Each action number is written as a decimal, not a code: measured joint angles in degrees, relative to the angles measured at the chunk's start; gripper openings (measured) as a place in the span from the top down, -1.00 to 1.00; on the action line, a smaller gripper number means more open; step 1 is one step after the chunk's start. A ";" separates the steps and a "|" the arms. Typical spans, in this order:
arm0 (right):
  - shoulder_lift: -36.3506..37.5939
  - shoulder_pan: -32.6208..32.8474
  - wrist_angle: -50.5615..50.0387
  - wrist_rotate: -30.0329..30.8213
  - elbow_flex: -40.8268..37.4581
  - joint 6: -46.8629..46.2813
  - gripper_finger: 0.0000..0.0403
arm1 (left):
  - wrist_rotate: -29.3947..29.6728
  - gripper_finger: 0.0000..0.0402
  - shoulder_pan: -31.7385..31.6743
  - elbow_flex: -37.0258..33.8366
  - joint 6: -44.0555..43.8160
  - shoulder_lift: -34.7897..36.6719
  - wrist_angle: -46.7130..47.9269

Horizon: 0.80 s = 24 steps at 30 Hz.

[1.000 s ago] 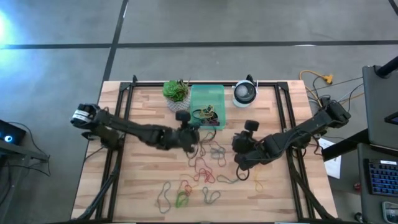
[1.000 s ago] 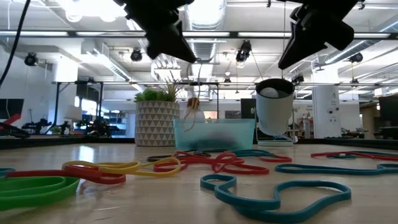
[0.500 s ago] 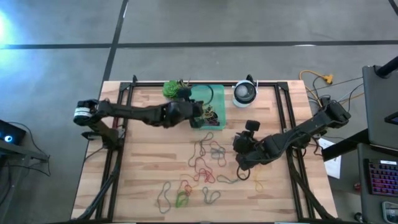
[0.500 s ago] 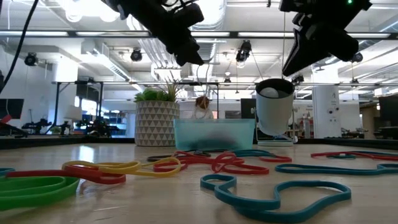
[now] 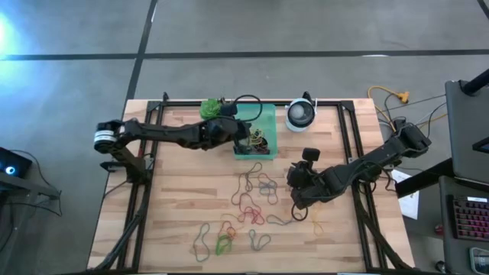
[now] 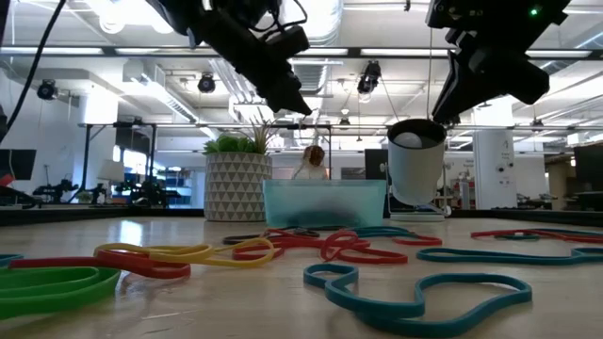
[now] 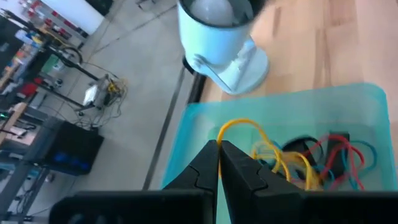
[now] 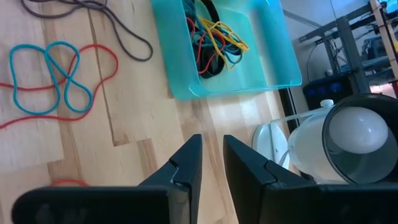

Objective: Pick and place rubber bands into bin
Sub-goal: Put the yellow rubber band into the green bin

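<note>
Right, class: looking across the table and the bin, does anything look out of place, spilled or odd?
Nothing looks damaged or spilled. Loose rubber bands lie scattered on the table, as the task expects, and the bin sits upright holding a few. The left end effector, shut, pinches a yellow band above the bin.

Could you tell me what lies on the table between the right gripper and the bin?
Bare wood only. In the right wrist view, plain tabletop separates the right gripper from the bin; the loose rubber bands lie off to one side.

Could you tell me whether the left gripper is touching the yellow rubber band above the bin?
Touching: in the left wrist view the left gripper is shut on the yellow rubber band, whose loop hangs over the bin.
</note>
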<state>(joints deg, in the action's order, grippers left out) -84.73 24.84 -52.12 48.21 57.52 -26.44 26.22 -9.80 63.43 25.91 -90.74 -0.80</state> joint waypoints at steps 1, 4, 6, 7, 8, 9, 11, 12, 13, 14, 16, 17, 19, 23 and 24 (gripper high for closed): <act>0.00 0.00 0.00 0.00 0.00 0.00 0.70 | -0.07 1.00 0.00 -0.08 0.02 -0.06 0.31; 0.00 0.00 0.04 0.00 0.00 0.00 0.71 | -0.17 1.00 0.00 -0.10 0.00 -0.04 -0.21; 0.00 0.00 0.07 0.00 0.00 0.00 0.71 | -0.24 1.00 0.00 -0.11 -0.02 -0.04 -0.09; 0.00 0.00 0.08 -0.01 0.00 -0.01 0.70 | -0.26 1.00 0.00 -0.12 -0.02 -0.04 -0.06; 0.00 0.00 0.09 -0.02 -0.02 -0.13 0.70 | -0.35 1.00 0.00 -0.13 -0.02 -0.04 -0.06; 0.00 0.00 0.16 -0.01 -0.02 -0.16 0.70 | -0.68 1.00 0.00 -0.12 -0.04 -0.02 -0.08; 0.00 0.00 0.22 -0.02 -0.02 -0.17 0.70 | -1.24 1.00 0.00 -0.19 -0.07 0.01 -0.09; 0.00 0.00 0.26 -0.02 -0.02 -0.17 0.70 | -1.86 1.00 0.00 -0.25 -0.09 -0.18 0.03; 0.00 0.00 0.35 -0.02 -0.02 -0.17 0.70 | -2.87 1.00 0.00 -0.25 -0.09 -0.36 0.16; 0.00 0.00 0.45 -0.02 -0.02 -0.17 0.70 | -4.34 1.00 -0.10 -0.32 -0.20 -0.46 0.44; 0.00 0.00 0.49 -0.04 -0.02 -0.17 0.70 | -8.24 1.00 -0.65 -0.38 -2.22 -0.80 1.23; 0.00 0.00 0.59 -0.04 -0.02 -0.17 0.70 | -10.38 1.00 -1.07 -0.23 -3.82 -1.11 1.43; 0.00 0.00 0.66 -0.07 -0.02 -0.17 0.71 | -14.45 1.00 -2.23 -0.07 -6.63 -1.62 2.35; 0.00 0.00 0.95 -0.20 -0.02 -0.19 0.70 | -16.81 1.00 -3.67 -0.18 -8.06 -2.49 3.05; 0.00 0.00 1.04 -0.20 -0.02 -0.18 0.70 | -16.87 1.00 -3.74 -0.18 -8.09 -2.64 3.04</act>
<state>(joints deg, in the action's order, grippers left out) -84.73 24.84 -51.08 48.01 57.49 -26.61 9.34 -13.54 63.24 17.82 -93.38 2.24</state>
